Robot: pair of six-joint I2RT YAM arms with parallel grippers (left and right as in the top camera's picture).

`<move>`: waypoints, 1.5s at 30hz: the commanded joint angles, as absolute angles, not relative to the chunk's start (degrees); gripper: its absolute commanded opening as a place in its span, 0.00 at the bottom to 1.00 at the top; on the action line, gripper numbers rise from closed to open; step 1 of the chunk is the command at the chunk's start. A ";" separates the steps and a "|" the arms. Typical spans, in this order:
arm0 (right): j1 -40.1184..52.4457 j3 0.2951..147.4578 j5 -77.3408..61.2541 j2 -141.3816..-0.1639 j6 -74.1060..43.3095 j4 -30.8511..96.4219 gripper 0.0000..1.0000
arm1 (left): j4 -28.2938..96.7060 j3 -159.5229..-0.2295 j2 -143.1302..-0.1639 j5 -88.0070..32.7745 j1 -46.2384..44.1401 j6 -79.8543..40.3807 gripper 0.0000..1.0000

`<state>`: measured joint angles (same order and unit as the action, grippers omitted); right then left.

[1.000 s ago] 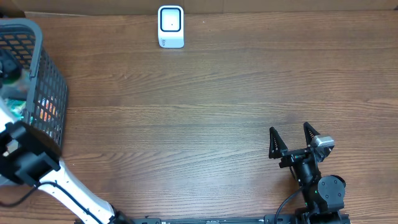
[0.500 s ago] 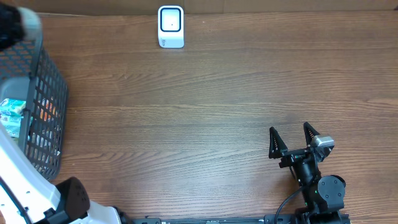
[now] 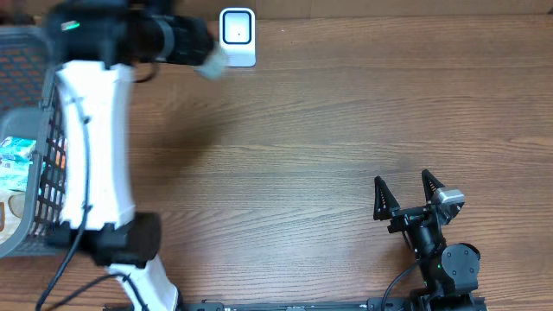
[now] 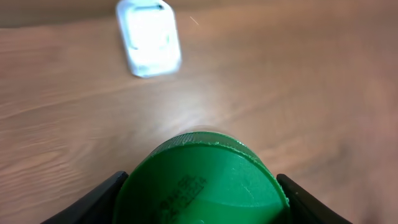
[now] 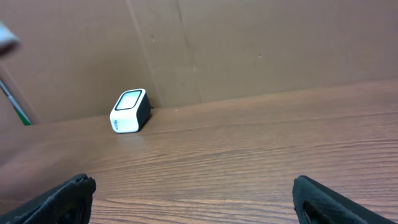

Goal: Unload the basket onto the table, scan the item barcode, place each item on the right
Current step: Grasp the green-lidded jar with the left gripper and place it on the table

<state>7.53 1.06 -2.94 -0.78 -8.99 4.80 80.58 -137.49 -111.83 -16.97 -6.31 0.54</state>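
**A:** Where's the item?

**B:** The green-capped round container is clenched in the left gripper, a finger on either side of the cap. It's held over the brown wooden table, near the white box-shaped barcode scanner.

**A:** How do we scan it well?

**B:** The cap shows only dark printed marks, no barcode. I'd guess the code is on the side or base, so turn that face to the scanner's window and hold it close and steady.

**A:** And the right gripper?

**B:** Spread wide, grasping nothing, well apart from the scanner.

**A:** The basket?

**B:** The grey plastic basket at the left holds a pale blue packet and something orange. The arm hides the rest.
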 commanded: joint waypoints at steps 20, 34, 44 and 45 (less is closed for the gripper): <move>7.31 0.47 -2.66 -0.16 -8.95 4.64 1.00 | 82.54 -137.60 -141.43 -13.61 -29.98 11.94 0.53; 7.31 0.47 -2.66 -0.16 -8.95 4.64 1.00 | 77.14 -137.45 -142.08 -11.62 -31.90 7.31 0.75; 7.33 0.47 -2.66 -0.16 -8.95 4.64 1.00 | 77.08 -137.60 -141.75 -11.88 -32.23 7.18 1.00; 7.31 0.47 -2.66 -0.16 -8.95 4.62 1.00 | 77.28 -138.06 -141.36 -11.86 -32.03 6.63 1.00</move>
<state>7.53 1.06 -2.94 -0.78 -8.99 4.80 77.08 -137.16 -142.21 -11.14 -31.92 7.42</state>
